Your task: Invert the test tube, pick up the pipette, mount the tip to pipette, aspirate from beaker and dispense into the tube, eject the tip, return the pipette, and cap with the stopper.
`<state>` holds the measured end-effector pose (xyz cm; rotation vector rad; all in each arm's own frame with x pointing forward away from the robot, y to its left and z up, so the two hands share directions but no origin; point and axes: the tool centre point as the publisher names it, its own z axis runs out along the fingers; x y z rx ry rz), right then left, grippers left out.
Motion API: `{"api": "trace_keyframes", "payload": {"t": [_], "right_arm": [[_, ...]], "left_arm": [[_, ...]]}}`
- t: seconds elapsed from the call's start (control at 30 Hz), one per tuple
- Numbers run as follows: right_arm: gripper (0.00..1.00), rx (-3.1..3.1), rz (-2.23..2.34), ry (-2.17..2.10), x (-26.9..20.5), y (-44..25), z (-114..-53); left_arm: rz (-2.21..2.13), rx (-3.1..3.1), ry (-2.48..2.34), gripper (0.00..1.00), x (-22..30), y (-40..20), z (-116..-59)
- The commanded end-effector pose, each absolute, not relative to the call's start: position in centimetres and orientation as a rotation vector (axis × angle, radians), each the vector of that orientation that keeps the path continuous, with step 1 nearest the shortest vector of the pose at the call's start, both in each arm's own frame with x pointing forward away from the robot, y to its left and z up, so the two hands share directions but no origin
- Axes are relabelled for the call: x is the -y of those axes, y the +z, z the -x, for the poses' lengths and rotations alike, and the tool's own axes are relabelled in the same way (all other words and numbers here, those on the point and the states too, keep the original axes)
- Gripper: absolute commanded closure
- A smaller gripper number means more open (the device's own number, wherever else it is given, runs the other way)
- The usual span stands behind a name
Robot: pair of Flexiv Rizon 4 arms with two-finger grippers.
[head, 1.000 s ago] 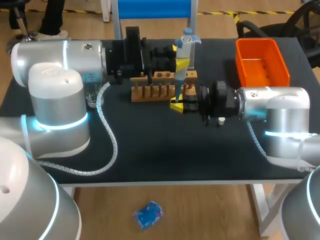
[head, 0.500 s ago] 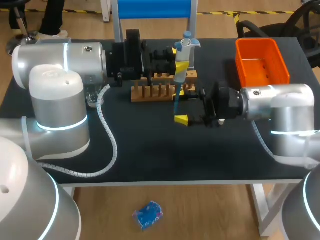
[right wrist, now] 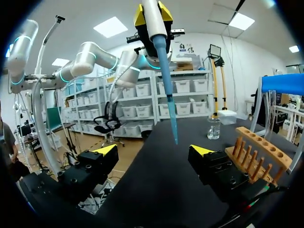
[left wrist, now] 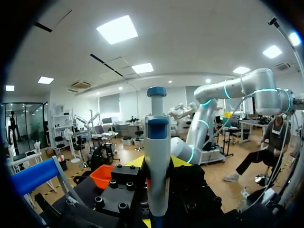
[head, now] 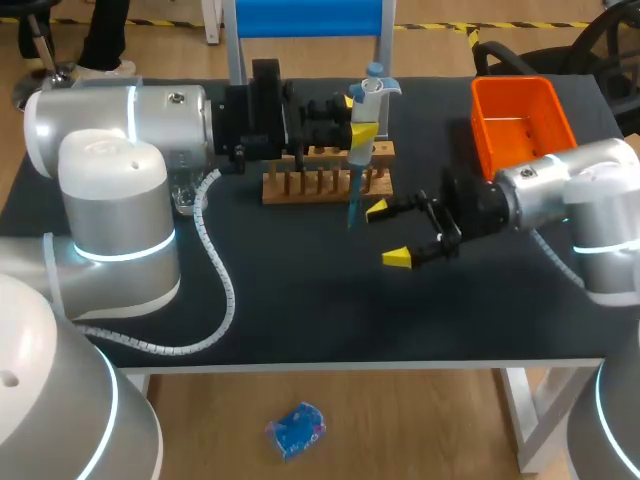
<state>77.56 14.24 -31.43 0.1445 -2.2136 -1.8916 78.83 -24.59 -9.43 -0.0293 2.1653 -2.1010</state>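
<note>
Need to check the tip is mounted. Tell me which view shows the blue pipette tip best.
The right wrist view: the whole blue tip shows, collar to point. The head view gives only a thin blue sliver by the rack. The left wrist view shows mainly the pipette body.
</note>
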Motion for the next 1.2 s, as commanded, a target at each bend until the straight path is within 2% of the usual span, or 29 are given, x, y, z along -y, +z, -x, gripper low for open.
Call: {"api": "trace_keyframes", "payload": {"t": [0.03,0.23,0.5,1.2], "right_arm": [[0.0,2.195,-0.174,-1.872,-14.0,-31.2,-77.9],[0.0,2.195,-0.174,-1.872,-14.0,-31.2,-77.9],[0.0,2.195,-0.174,-1.872,-14.0,-31.2,-77.9],[0.0,2.246,-0.175,-1.859,-14.3,-31.2,-77.7]], "left_arm": [[-0.108,-2.073,-2.249,1.0,23.6,-8.2,-79.2],[-0.409,-2.074,-2.387,1.0,21.3,-6.8,-79.0],[-0.347,-2.238,-2.239,1.0,16.8,-6.5,-79.4],[-0.289,-2.262,-2.217,1.0,16.1,-6.5,-80.1]]}}
